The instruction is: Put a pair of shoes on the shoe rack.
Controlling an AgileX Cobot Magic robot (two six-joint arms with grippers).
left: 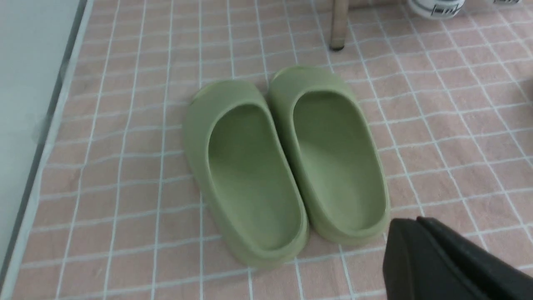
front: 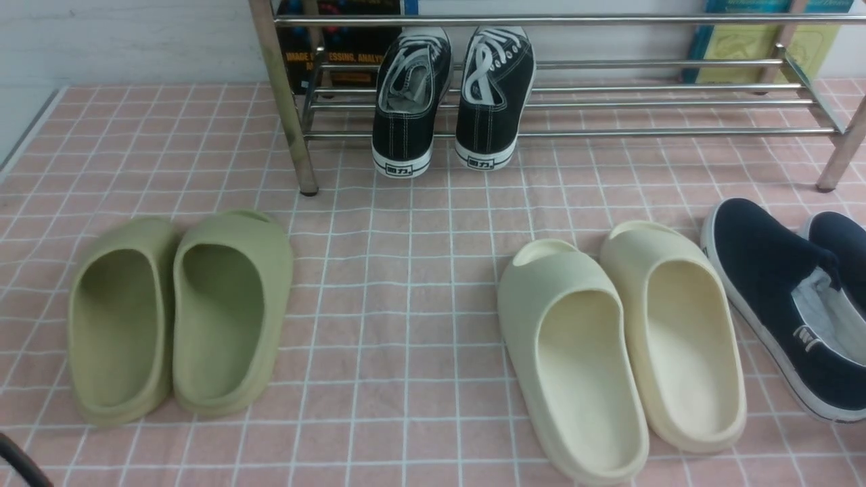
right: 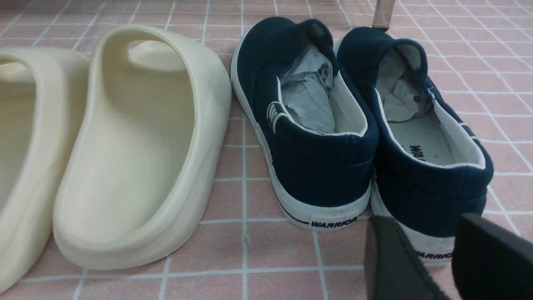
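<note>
The two black canvas sneakers [front: 409,101] [front: 492,95] stand side by side on the left part of the steel shoe rack [front: 676,103], toes pointing in and heels over the front rod. One sneaker heel [left: 435,7] and a rack leg [left: 338,25] show at the edge of the left wrist view. My left gripper [left: 410,223] is shut and empty, high over the cloth beside the green slides. My right gripper [right: 427,227] is open and empty, just behind the heel of a navy slip-on. Neither gripper shows in the front view.
Green foam slides [front: 183,311] lie front left, cream slides [front: 622,338] front right, navy slip-ons [front: 791,297] at the far right. Books lean behind the rack [front: 345,47]. The pink checked cloth [front: 406,304] ends at the table's left edge [left: 46,137].
</note>
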